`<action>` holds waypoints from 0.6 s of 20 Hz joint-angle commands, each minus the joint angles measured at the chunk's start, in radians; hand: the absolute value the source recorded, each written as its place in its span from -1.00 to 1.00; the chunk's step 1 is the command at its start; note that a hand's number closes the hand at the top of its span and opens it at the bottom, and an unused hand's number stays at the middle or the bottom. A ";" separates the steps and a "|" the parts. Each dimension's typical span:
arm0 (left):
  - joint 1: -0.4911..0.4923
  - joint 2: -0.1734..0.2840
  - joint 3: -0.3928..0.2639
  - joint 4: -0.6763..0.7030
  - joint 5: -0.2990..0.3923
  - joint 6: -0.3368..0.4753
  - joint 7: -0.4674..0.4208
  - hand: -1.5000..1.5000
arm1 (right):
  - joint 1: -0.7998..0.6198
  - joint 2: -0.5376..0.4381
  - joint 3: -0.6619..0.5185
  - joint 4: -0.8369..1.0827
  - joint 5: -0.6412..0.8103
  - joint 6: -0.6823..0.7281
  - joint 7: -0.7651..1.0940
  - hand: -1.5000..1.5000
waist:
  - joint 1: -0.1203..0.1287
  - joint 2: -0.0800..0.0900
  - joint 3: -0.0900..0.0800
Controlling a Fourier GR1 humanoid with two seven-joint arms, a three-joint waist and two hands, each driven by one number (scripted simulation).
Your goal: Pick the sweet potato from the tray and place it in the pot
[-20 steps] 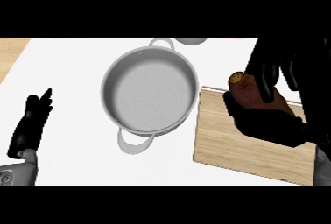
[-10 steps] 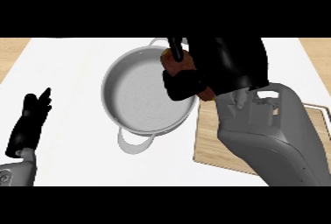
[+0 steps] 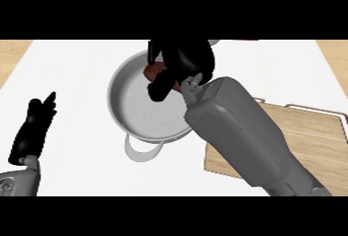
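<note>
Sweet potato (image 3: 155, 70) — clasped in curled right hand (image 3: 182, 60), above pot (image 3: 136, 120) interior. Left hand (image 3: 34, 130) — fingers straight, resting at left edge. Tray (image 3: 309, 133) beside pot.

White counter top (image 3: 81, 175) fills view; light wood surface (image 3: 14, 50) at both upper corners.

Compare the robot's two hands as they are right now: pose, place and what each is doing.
The right hand hangs over the pot, fingers curled round the sweet potato; the left hand holds nothing, fingers straight and pointing up. The right hand sits at the view's upper middle, its grey forearm crossing the wooden tray; the left hand rests near the left edge over the white counter. Both hands are black.
</note>
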 commanded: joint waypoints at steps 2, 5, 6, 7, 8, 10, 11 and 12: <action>-0.046 -0.001 -0.001 0.017 -0.005 0.000 0.020 0.00 | 0.025 0.021 0.033 0.159 -0.110 -0.161 -0.094 -1.00 | 0.002 0.002 0.000; -0.038 0.012 0.009 0.018 -0.009 -0.003 0.006 0.00 | 0.011 0.021 0.038 0.155 -0.206 -0.264 -0.102 -1.00 | 0.005 0.003 0.000; -0.018 -0.007 -0.009 -0.006 -0.002 -0.009 0.005 0.00 | 0.040 0.022 0.047 0.190 -0.217 -0.352 -0.166 -1.00 | 0.019 0.006 0.000; -0.012 0.000 0.004 -0.021 0.005 -0.009 0.018 0.00 | 0.002 0.022 -0.007 0.224 -0.228 -0.357 -0.182 -1.00 | 0.015 0.004 0.001; 0.017 -0.008 -0.010 -0.043 0.000 -0.012 0.019 0.00 | -0.001 0.022 -0.014 0.205 -0.246 -0.403 -0.184 -1.00 | 0.018 0.003 0.001; 0.015 0.038 0.044 0.014 0.031 -0.038 -0.025 0.00 | 0.021 0.022 -0.046 0.162 -0.274 -0.483 -0.221 -1.00 | 0.012 0.003 0.001; 0.021 0.000 0.011 0.009 -0.005 0.000 -0.031 0.00 | 0.049 0.022 -0.045 0.148 -0.266 -0.536 -0.246 -1.00 | 0.003 0.002 0.001; 0.005 0.020 0.024 -0.002 0.021 -0.030 -0.011 0.00 | 0.024 0.022 -0.076 0.167 -0.297 -0.557 -0.241 -1.00 | 0.006 0.001 0.001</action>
